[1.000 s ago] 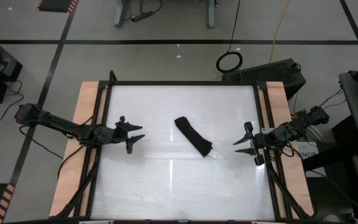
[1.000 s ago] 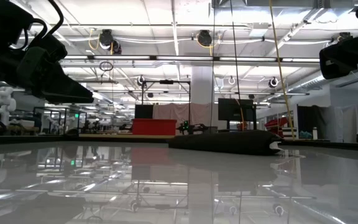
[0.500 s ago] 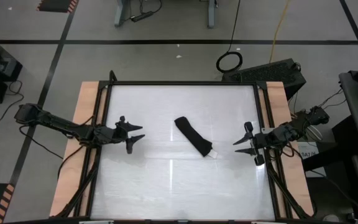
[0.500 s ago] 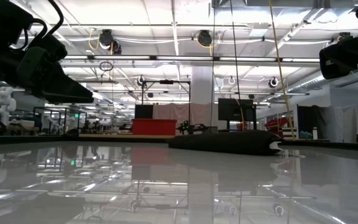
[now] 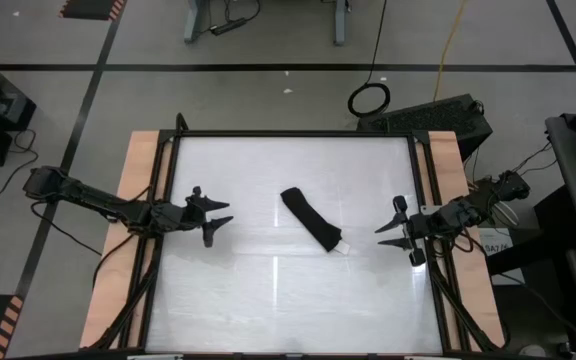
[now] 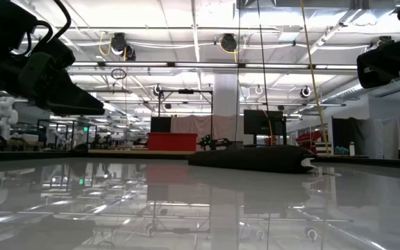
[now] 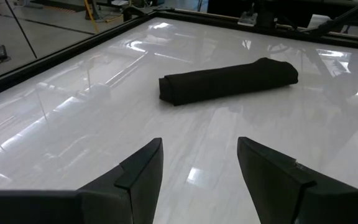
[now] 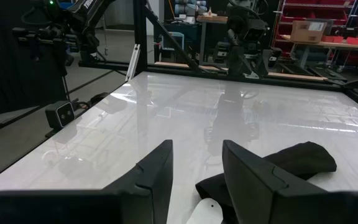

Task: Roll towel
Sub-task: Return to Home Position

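The rolled towel [image 5: 311, 219] is lying mid-way across the table [image 5: 268, 300]. The left gripper [image 5: 224, 213] and right gripper [image 5: 382, 236] are hovering part-open and empty near its side edges, likely needing only retraction home.

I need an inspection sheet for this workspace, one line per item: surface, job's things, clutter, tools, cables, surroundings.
Surface: glossy white table, wooden strips at both sides.
Job's things: black towel, rolled, diagonal at mid-table; white tag at one end.
Clutter: nothing seen.
Tools: left tool and right tool open, near opposite edges, apart from the towel.
Cables: coiled cable and yellow cable on the floor beyond the table.
Surroundings: grey floor with black lines.
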